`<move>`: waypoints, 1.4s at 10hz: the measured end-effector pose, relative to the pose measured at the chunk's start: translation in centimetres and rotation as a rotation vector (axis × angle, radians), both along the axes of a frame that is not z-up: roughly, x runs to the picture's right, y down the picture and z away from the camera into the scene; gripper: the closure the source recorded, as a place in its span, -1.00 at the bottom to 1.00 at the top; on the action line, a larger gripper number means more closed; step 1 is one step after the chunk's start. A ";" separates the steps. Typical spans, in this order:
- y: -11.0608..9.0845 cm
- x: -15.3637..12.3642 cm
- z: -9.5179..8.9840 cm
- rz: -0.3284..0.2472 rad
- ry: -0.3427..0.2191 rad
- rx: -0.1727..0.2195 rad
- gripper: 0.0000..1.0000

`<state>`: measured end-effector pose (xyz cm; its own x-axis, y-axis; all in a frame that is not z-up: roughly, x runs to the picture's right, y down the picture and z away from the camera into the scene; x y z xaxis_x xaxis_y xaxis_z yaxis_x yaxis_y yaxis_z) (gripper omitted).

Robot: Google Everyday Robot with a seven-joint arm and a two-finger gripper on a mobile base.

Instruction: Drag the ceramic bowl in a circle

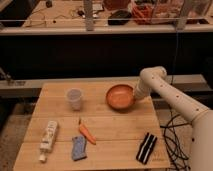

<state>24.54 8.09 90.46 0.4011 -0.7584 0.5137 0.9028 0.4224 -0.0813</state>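
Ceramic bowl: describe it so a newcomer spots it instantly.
On the wooden table, look far right, where the gripper meets a rim. That is the ceramic bowl: round, shallow, orange, wider than the translucent cup left of it.

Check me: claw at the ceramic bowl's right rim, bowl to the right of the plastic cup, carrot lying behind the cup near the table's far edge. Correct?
One error. The camera view shows the carrot lying in front of the plastic cup, toward the table's near edge, not behind it. The rest stands: the claw is at the right rim of the ceramic bowl, and the bowl sits to the right of the cup.
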 end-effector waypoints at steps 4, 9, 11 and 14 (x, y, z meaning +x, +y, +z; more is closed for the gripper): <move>3.8 2.3 -3.5 0.003 -0.015 -0.006 1.00; 8.4 -6.9 -8.3 -0.080 -0.090 0.003 1.00; 8.9 -11.6 -8.3 -0.112 -0.136 0.008 1.00; 7.9 -16.4 -5.2 -0.155 -0.199 0.015 1.00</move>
